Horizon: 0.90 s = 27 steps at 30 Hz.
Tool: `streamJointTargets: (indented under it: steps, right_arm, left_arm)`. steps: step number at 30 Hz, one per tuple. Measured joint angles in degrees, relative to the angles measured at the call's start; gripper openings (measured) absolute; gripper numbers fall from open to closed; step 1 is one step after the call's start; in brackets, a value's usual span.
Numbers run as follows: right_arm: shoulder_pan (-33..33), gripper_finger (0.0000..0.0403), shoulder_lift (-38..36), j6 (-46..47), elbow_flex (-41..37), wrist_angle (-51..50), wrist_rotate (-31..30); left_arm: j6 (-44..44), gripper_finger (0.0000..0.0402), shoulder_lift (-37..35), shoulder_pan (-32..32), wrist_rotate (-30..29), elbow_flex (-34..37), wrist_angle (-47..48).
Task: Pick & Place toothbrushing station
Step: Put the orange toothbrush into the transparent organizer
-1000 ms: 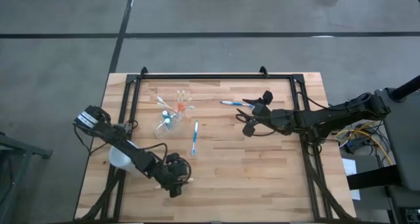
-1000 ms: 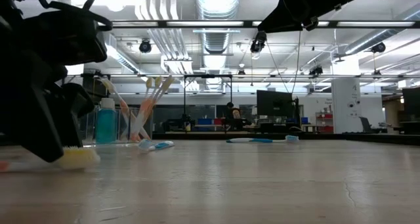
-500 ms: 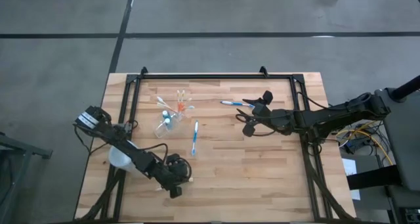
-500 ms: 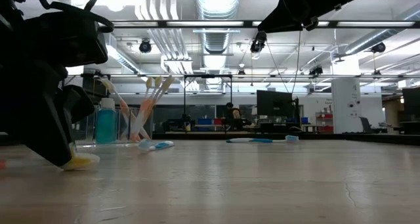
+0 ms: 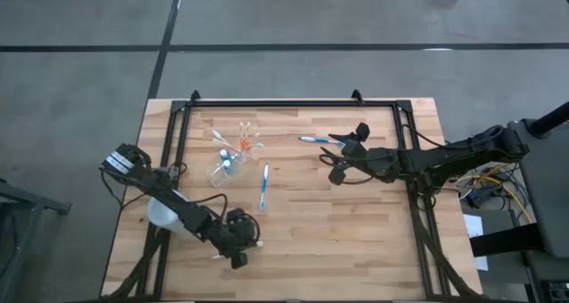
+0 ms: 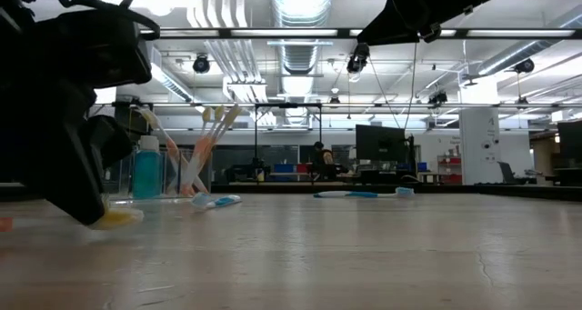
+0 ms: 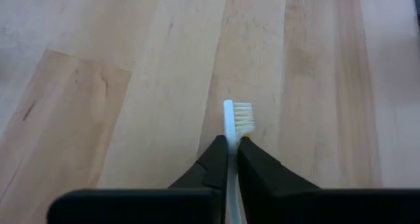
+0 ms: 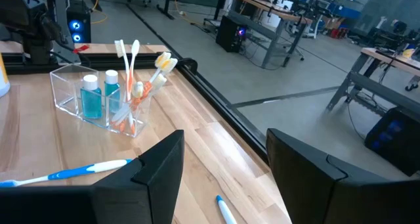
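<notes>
the worktop [image 5: 302, 223] is pale blond wood with streaky grain, framed by black rails. the clear organizer [image 8: 98, 99] holds two blue-filled bottles [image 8: 90, 98] and white-orange toothbrushes [image 8: 134, 86]. beside the organizer lies a white-blue toothbrush [image 5: 263, 187]. the black left pincer [image 7: 231, 163] pinches a white toothbrush with cream bristles [image 7: 235, 117].
</notes>
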State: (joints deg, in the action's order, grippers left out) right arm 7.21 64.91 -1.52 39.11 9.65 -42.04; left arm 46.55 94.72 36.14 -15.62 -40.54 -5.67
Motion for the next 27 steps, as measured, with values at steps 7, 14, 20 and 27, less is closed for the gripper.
streamJointTargets:
  steps: [7, 14, 20, 27]
  right_arm:
    - [-0.01, 0.021, 0.01, 0.0, 0.0, 0.0, 0.0]
    - [-0.01, 0.021, -0.01, 0.0, 0.0, 0.0, 0.0]
    - [-0.01, 0.021, 0.01, 0.0, 0.0, -0.02, 0.0]
    - [0.01, 0.021, 0.01, 0.0, -0.02, -0.04, 0.0]
  left_arm:
    - [-0.57, 0.002, -0.02, -0.17, -0.96, -1.65, -0.11]
    - [-4.56, 0.0025, -1.99, -0.67, -2.95, -5.21, 0.57]
    - [-11.29, 0.0024, -8.21, -0.89, -11.5, -9.38, 4.13]
    - [-22.82, 0.0026, -17.91, -2.05, -23.51, -13.13, 5.77]
